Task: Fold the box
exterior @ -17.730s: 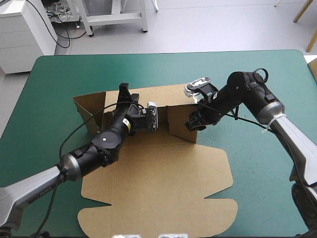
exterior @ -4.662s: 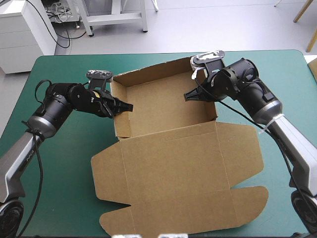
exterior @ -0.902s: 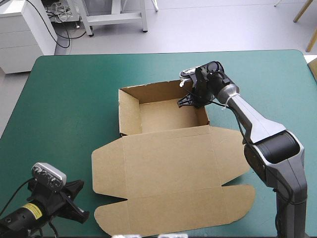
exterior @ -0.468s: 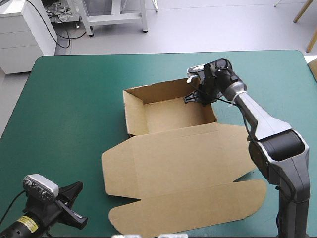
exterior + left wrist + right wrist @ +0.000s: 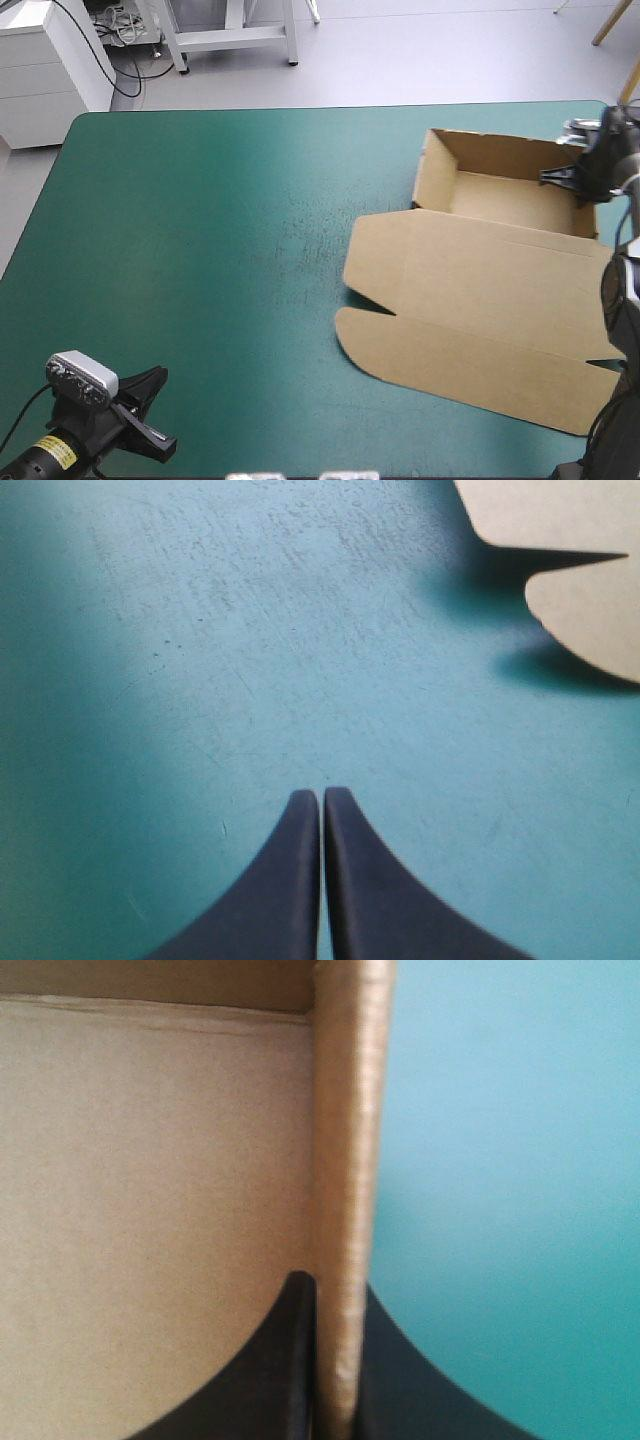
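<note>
The brown box (image 5: pixel 500 195) stands as an open tray at the table's far right, its walls raised and its lid (image 5: pixel 470 300) lying flat toward the near edge. My right gripper (image 5: pixel 562 176) is shut on the tray's right-hand wall (image 5: pixel 345 1150), one black finger inside the tray and one outside, as the right wrist view (image 5: pixel 335 1295) shows. My left gripper (image 5: pixel 152 418) hovers low over the teal-green cover at the near left corner, far from the box. In the left wrist view it (image 5: pixel 322 802) is shut on nothing, with two lid flaps (image 5: pixel 585 590) ahead of it.
The teal-green cover (image 5: pixel 220 230) lies bare over the left and middle of the table. The box's lid reaches close to the table's right edge (image 5: pixel 612 150).
The right gripper has dragged the box from the table's middle to its far right, still holding the same wall. The left arm has moved to the near left corner.
</note>
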